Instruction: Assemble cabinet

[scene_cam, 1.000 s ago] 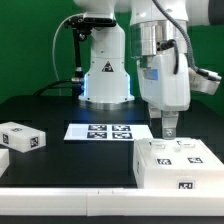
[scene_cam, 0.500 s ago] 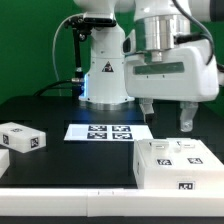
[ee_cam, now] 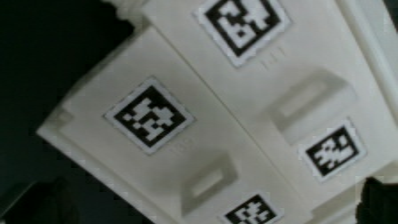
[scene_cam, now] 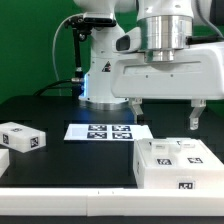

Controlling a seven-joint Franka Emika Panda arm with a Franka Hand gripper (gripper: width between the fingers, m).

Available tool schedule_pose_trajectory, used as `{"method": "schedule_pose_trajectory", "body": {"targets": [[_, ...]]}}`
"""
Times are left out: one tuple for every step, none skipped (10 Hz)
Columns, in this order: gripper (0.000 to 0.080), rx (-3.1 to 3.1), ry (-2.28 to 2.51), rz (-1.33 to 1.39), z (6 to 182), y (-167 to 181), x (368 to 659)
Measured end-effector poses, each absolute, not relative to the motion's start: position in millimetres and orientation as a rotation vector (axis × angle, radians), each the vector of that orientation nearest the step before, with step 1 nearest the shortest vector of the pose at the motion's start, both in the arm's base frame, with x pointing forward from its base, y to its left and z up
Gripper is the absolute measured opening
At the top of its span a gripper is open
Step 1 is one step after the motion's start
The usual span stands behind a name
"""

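The cabinet is a white box with black-and-white tags. It lies on the black table at the exterior view's lower right. My gripper hangs just above its back edge, jaws spread wide and empty. One fingertip shows to the exterior view's left and the other to the right. In the wrist view the cabinet's tagged top face fills most of the picture, with raised handles between the tags. Nothing is between the jaws.
The marker board lies flat in the middle of the table, in front of the robot base. A small white tagged block lies at the exterior view's left, with another white piece at the edge beside it.
The hand has turned about its vertical axis, from edge-on to broadside. The fingers now stand wide apart and slightly higher above the cabinet. The cabinet and block have not moved.
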State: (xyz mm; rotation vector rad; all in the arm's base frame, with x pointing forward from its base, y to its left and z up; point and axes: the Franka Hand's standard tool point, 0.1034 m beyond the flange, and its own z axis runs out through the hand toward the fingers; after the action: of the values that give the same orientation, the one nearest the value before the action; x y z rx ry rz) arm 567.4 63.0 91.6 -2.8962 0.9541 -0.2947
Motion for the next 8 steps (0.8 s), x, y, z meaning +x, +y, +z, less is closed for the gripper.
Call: {"method": "schedule_pose_trajectory", "body": {"targets": [[0.0797,-2.983,0.694,-0.365,89.8,68.1,555.5],[0.0797,-3.003,0.61,-0.399,90.2,77.8,545.2],[0.0797,-3.039,0.486,-0.431,90.2,84.9,537.1],[0.0797,-3.068,0.389,-0.43,90.1,78.8,539.4],[0.0797,-3.072,0.384,-0.434,90.3,75.6,540.7],[0.0797,-3.073,0.376,-0.429,89.4,75.3,538.2],[0.0797,-3.08,0.334,-0.406,86.7,70.5,530.5],[0.0797,-3.082,0.311,-0.377,82.0,65.9,523.6]]}}
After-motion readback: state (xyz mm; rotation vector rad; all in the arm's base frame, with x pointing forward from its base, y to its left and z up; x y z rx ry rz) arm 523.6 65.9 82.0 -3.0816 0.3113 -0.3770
